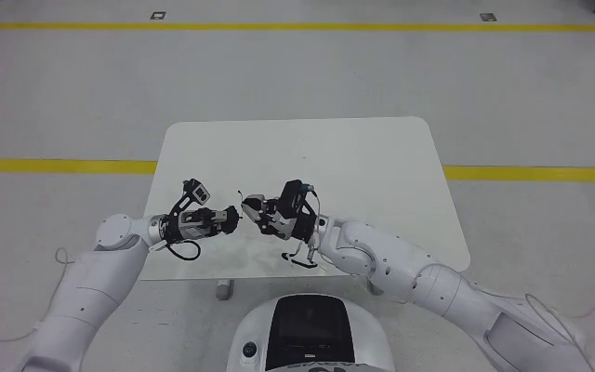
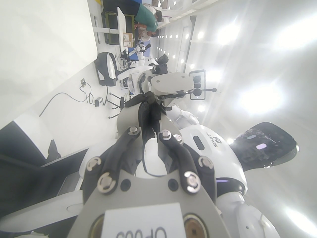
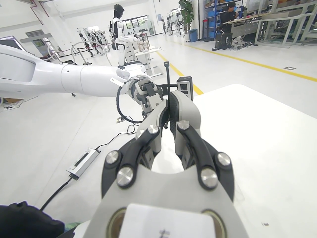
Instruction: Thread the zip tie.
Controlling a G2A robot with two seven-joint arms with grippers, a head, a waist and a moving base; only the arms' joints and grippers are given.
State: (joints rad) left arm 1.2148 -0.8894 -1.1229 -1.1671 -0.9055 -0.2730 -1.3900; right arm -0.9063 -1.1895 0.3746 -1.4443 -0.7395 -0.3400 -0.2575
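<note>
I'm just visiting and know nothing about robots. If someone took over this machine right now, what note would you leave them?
Right hand: shut on the zip tie, held upright with its head on top.
Left hand: fingers closed, facing the right hand at close range; whether it grips the tie is unclear.
Both are above the near edge of the table.
Done: tie is off the table.
Left: pass the tail through the head; no loop shows yet.

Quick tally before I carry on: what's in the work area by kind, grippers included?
zip tie: 1, black, clamped in the right gripper
grippers: 2, the right gripper and the left gripper
table: 1, white
Total: 4
</note>
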